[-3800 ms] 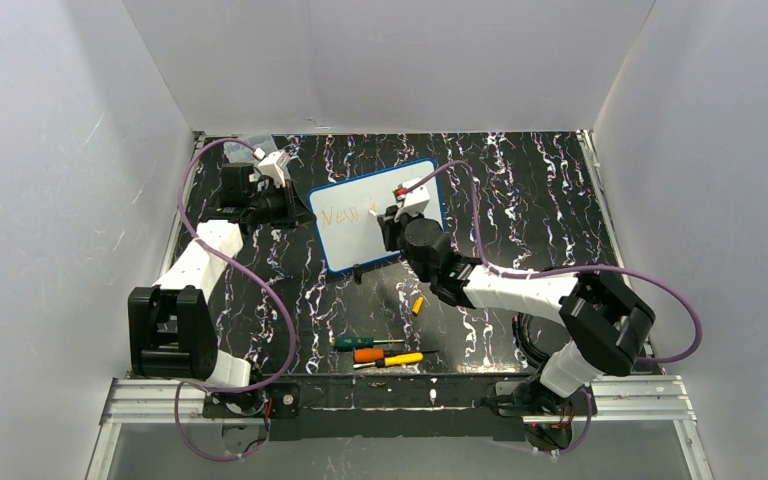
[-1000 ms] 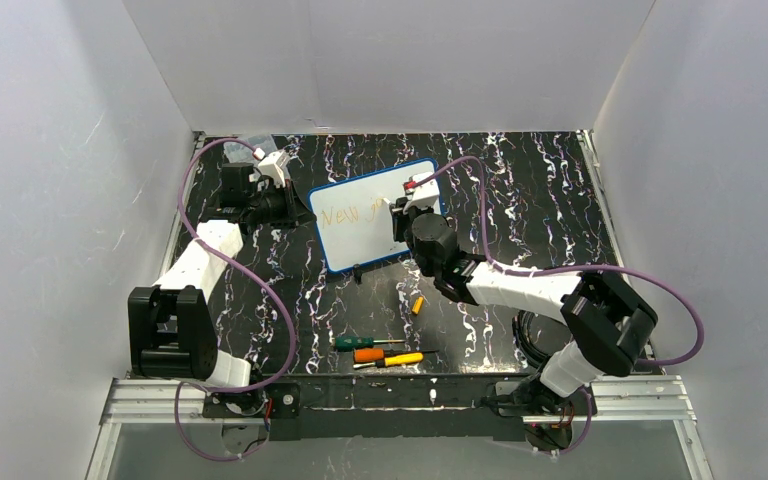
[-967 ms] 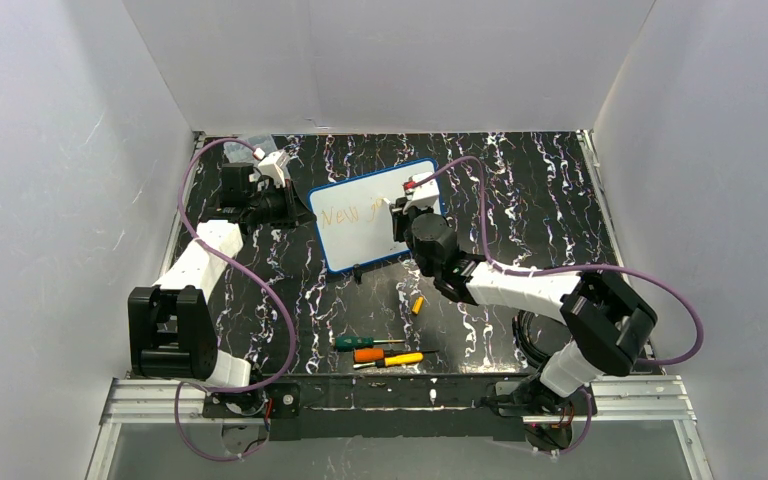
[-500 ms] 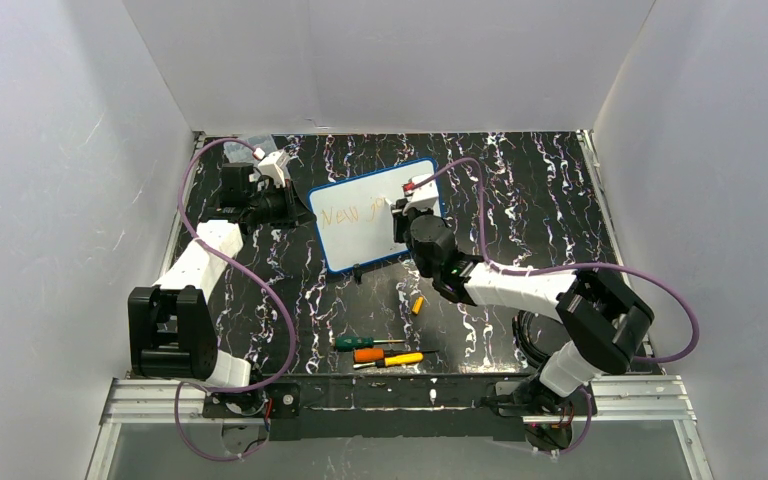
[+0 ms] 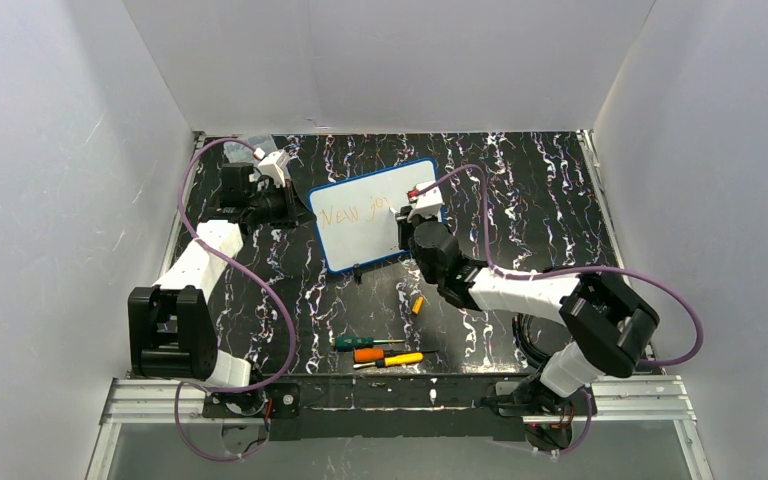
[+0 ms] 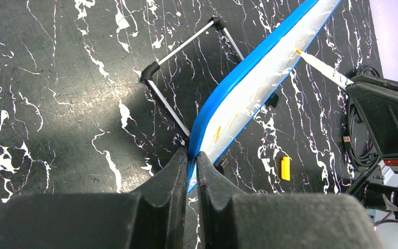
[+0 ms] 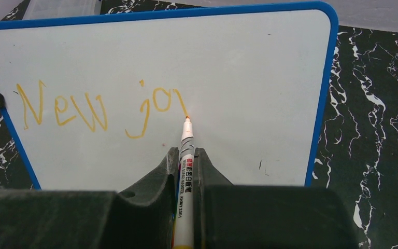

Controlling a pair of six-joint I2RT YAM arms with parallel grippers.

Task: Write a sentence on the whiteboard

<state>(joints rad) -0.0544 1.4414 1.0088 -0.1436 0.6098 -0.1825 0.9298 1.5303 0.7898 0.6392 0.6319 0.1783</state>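
From the top camera, the whiteboard (image 5: 360, 235) stood tilted between the two grippers. The left gripper (image 5: 298, 214) met its left edge, the arm reaching forward with a bent elbow. The right gripper (image 5: 401, 214) hovered at its face, forearm stretched low over the table.

In the left wrist view, the jaws were pinched almost together on the board's blue edge, with the board running away ahead of the fingers. It looked light and stiff but tippy on its thin wire stand (image 6: 152, 70), so an edge pinch suits it.

In the right wrist view, the jaws were closed narrowly round a marker (image 7: 185, 171). Its tip rested on the board just ahead, right after "New jo" of the sentence (image 7: 90, 109).
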